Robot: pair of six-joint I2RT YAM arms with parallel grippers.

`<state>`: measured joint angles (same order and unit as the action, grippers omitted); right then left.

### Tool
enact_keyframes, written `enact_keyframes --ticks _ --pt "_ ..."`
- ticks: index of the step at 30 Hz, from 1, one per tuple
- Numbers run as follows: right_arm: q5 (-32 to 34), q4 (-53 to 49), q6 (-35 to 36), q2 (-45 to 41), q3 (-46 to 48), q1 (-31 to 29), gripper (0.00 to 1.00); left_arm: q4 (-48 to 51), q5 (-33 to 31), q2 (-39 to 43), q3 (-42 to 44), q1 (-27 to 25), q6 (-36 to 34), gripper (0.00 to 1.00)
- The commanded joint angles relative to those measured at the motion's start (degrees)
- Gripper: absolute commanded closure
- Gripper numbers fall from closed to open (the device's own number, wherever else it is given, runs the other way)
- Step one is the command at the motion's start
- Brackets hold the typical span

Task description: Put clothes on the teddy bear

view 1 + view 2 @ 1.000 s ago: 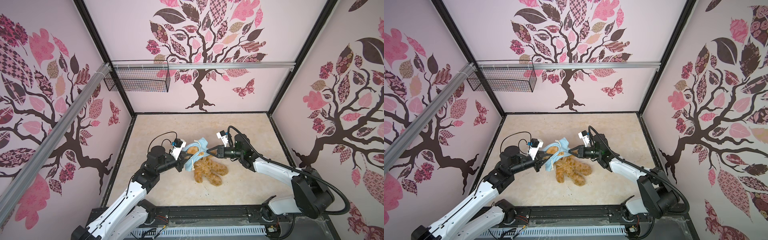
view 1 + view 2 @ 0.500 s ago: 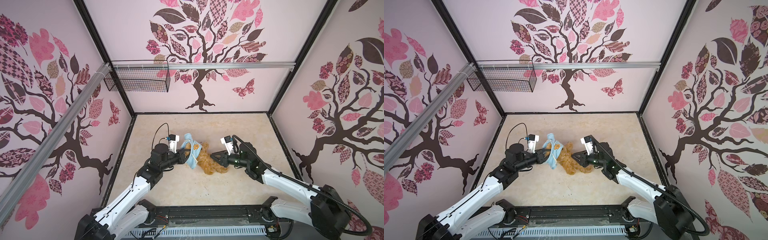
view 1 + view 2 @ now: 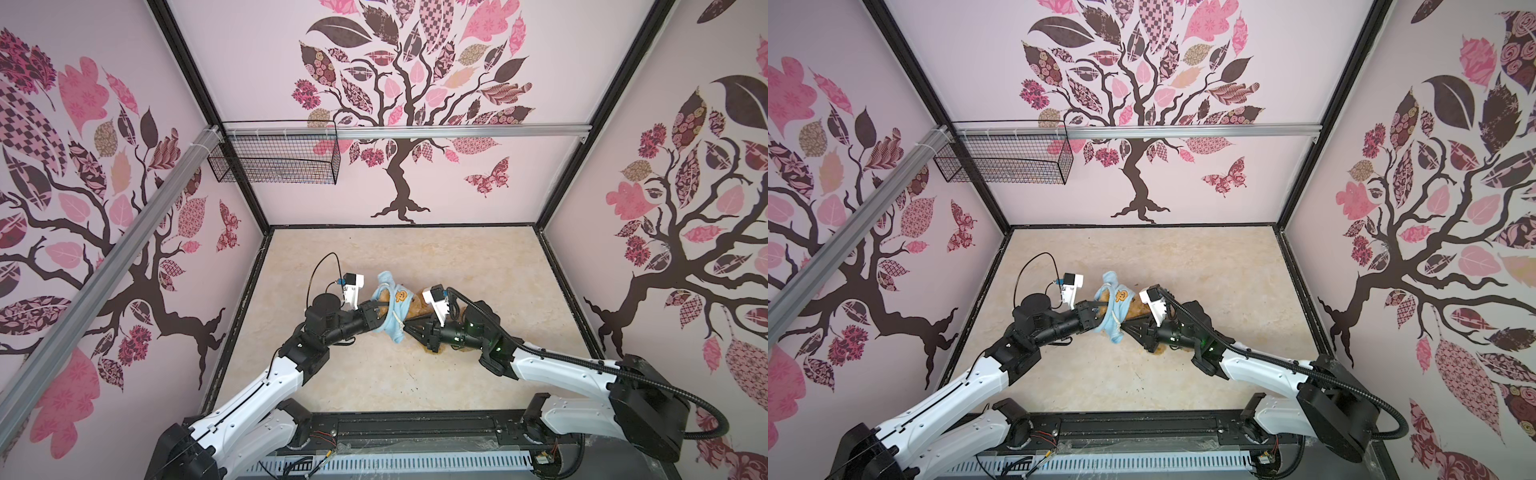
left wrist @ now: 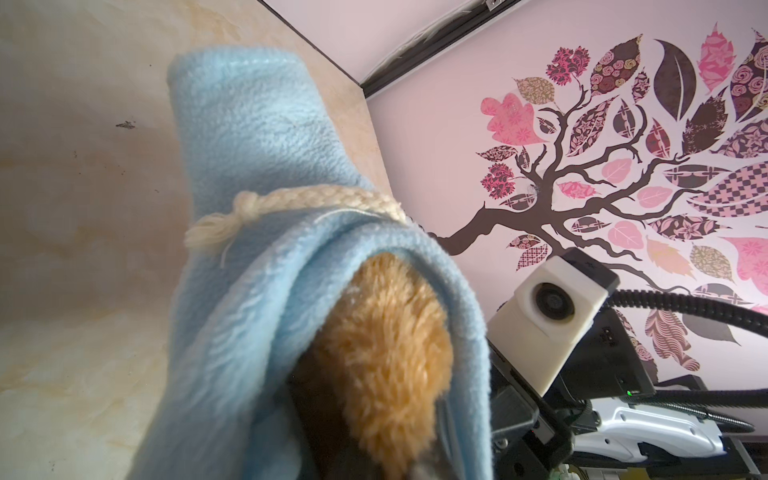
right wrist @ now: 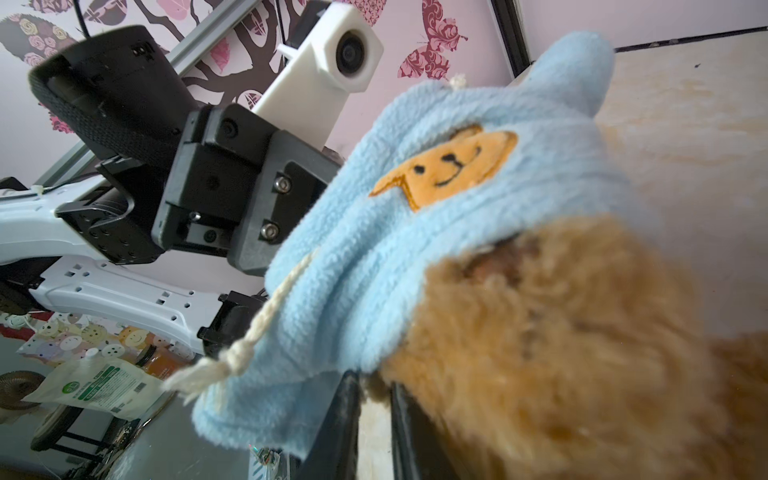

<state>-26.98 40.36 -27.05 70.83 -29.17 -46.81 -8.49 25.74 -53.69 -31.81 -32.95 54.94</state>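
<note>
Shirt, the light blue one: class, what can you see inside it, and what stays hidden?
Golden-brown fur of the bear shows in the opening of the shirt. How far the bear reaches inside, and which part it is, the fleece covers.

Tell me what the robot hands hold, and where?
The left gripper holds the bear's fur inside the shirt's opening; the right gripper touches the bear, hold unclear.
</note>
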Motion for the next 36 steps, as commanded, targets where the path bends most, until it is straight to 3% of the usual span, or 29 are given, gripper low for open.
enact_keyframes --ticks 1,7,14,21,30,36 --pt "0.39 4.67 -0.23 1.37 -1.37 -0.13 0.8 -3.61 0.89 -0.18 -0.55 -0.75 -0.16 1.0" --pt "0.4 6.32 -1.54 3.61 -2.41 -0.17 0.79 -3.73 0.85 -0.32 -0.64 -1.06 -0.36 1.0" --pt "1.59 6.78 -1.77 4.81 -2.63 -0.18 1.0 -3.83 -0.02 0.41 -0.84 -1.07 -0.92 1.0" --pt "9.47 -2.76 -2.12 0.96 1.68 -0.21 1.0 -2.96 -1.92 1.87 -2.53 1.63 -1.81 1.0" --pt "20.27 -14.17 -7.19 1.86 6.45 -0.06 1.0 -2.9 0.53 2.67 -4.81 6.81 0.32 1.0" --pt "19.83 -15.61 -8.61 3.97 8.22 1.16 1.0 -1.77 -0.34 4.82 -4.94 7.83 -2.33 1.0"
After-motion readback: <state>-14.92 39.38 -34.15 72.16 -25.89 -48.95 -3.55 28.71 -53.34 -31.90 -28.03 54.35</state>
